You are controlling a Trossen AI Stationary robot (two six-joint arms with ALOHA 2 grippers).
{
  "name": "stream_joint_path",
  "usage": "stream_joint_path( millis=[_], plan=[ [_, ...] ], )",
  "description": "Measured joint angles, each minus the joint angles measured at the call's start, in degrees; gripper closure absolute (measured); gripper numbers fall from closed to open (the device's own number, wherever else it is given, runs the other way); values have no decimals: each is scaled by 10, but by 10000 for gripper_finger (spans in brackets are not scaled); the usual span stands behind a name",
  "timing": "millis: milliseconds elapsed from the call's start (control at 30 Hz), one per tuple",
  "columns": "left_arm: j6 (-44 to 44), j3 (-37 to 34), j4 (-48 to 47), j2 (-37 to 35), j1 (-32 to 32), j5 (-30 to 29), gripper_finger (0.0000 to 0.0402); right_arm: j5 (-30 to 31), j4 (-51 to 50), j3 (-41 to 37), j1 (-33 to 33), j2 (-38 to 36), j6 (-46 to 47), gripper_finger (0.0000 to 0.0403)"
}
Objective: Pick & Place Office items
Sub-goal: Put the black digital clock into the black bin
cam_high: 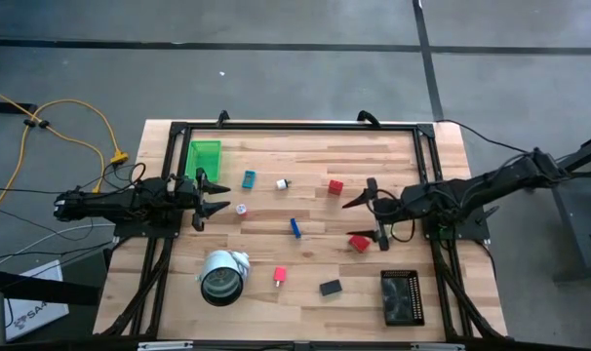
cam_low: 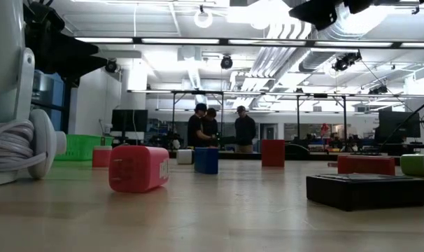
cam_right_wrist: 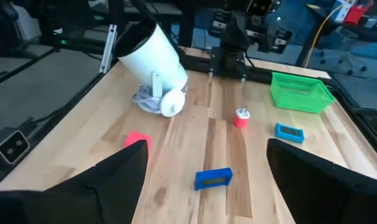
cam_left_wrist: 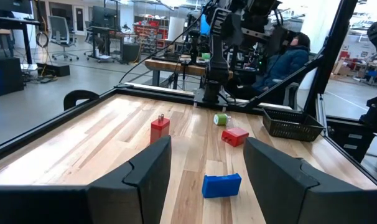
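Note:
Small office items lie scattered on the wooden table: a teal bit, a white bit, red blocks, a blue bit, a pink-red block and a black block. A green roll shows in the left wrist view. My left gripper hovers open at the table's left side, pointing level toward the right. My right gripper hangs open above the table's right part, beside the nearer red block, and looks down on the blue bit. Neither gripper holds anything.
A green tray stands at the far left and a black tray at the near right. A big white cylinder stands with its open end up at the near left. A black frame borders the table. People stand in the room beyond.

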Motion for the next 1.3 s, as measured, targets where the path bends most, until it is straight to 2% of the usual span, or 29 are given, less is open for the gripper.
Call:
stream_joint_path(
  millis=[167, 367, 567, 833, 1000, 1133, 1300],
  plan=[
    [0, 0, 0, 0, 0, 0, 206, 26, -50, 40, 17, 29, 7, 86],
    [0, 0, 0, 0, 0, 0, 206, 34, -99, 65, 31, 64, 66, 86],
    [0, 0, 0, 0, 0, 0, 206, 36, -104, 68, 46, 104, 82, 86],
    [0, 0, 0, 0, 0, 0, 206, 83, -114, 79, 76, 157, 104, 86],
    [0, 0, 0, 0, 0, 0, 206, 95, -207, 135, 78, 191, 155, 86],
    [0, 0, 0, 0, 0, 0, 206, 89, -240, 168, 78, 237, 154, 86],
    [0, 0, 0, 0, 0, 0, 206, 54, -251, 214, 87, 295, 147, 86]
  ],
)
